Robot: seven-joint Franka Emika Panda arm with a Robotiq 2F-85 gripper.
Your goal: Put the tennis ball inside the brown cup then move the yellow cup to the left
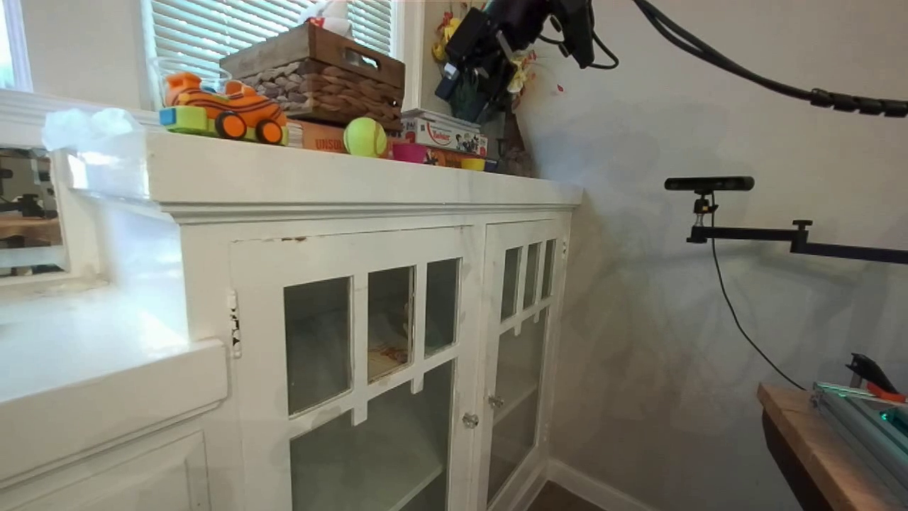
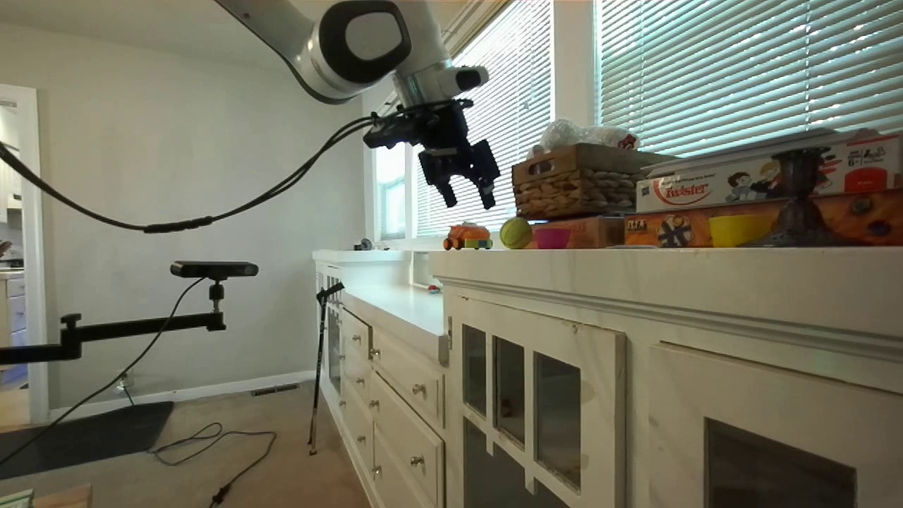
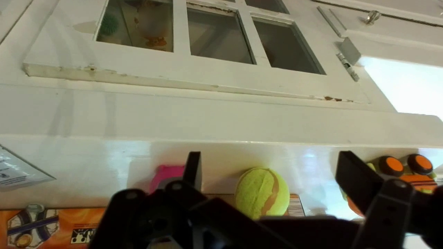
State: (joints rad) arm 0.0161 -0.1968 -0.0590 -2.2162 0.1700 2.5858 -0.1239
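Wrist view: the black pincer (image 3: 270, 164) gapes wide, clear of the fuzzy, round yellow-green tennis ball (image 3: 259, 193) on the glossy white surface (image 3: 221, 157). In an exterior view, the low, bright-yellow cup (image 2: 738, 230) sits near a dark, flared stand (image 2: 799, 176). I see bare room between ball and front edge (image 3: 242, 142).

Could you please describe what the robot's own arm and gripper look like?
The arm is smooth, rounded and pale grey, with a large light oval cap set in a black ring. The gripper is black and angular, with two blocky fingers. Dark cables run from above the gripper, bundled in a black sleeve along one stretch. No lettering can be made out on the arm or gripper.
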